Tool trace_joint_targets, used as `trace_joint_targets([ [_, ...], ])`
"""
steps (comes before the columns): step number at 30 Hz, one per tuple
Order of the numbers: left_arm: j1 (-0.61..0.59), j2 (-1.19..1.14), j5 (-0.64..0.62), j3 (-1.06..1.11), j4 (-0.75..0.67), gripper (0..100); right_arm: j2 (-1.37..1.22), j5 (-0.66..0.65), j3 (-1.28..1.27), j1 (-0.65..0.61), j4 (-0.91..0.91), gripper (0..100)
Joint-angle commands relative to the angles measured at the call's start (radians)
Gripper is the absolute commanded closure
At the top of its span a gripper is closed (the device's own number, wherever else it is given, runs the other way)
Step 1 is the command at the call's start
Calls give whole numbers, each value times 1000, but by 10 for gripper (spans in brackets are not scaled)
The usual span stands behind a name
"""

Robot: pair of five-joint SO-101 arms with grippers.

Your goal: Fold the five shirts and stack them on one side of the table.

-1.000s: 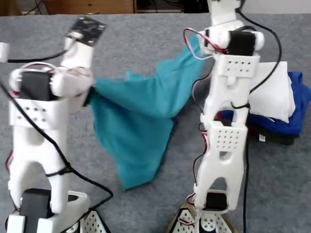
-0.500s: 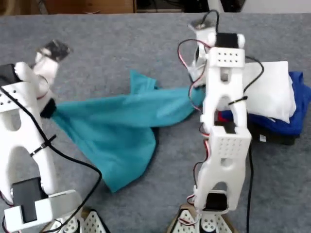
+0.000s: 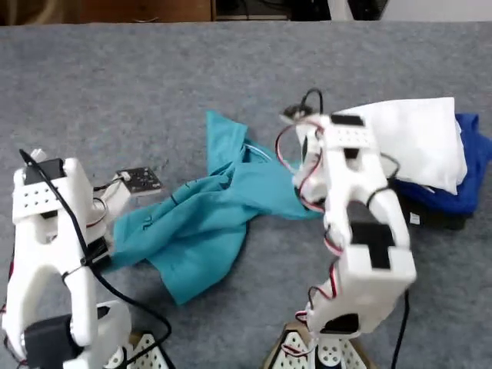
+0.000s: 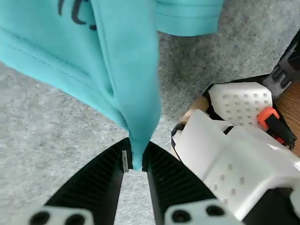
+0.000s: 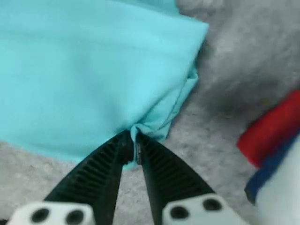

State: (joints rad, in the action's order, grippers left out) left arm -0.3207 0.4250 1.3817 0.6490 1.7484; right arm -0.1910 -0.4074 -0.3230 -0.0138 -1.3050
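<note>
Teal shirt (image 3: 204, 223) lies crumpled mid-counter (image 3: 154, 84), strung btwn the two arms. Left hand (image 4: 133, 161) pinched tight on one edge of it; right hand (image 5: 135, 140) clamped on a fold at the opp. end. Folded stack (image 3: 461, 184) w/ white shirt (image 3: 415, 142) on top sits just beside the right arm.

- The table (image 3: 154, 92) had a grey, felt-like covering, which showed directly beneath the left claw (image 4: 135, 160).
- A teal shirt (image 3: 200, 223) lay crumpled on it, strung between that claw and the right claw (image 5: 133, 138).
- A stack of folded shirts (image 3: 423, 146) — white on top, blue under it — sat just beside the right claw, on its side away from the left one.
</note>
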Motion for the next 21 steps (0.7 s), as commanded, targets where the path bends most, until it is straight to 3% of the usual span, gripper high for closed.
trace_joint_targets([
  [1,-32,30,14,-38,8,981,171,-6,-76,12,48,957],
  [5,-44,24,14,-84,8,981,271,-12,-27,24,2,740],
  [7,-41,24,14,-87,8,981,294,-11,19,22,-29,698],
  [14,-41,24,14,-83,8,981,263,32,216,16,-66,795],
  [18,-41,24,14,-83,8,981,107,104,371,-27,-80,807],
  [21,-46,25,12,-83,8,981,-35,115,533,-90,-195,807],
])
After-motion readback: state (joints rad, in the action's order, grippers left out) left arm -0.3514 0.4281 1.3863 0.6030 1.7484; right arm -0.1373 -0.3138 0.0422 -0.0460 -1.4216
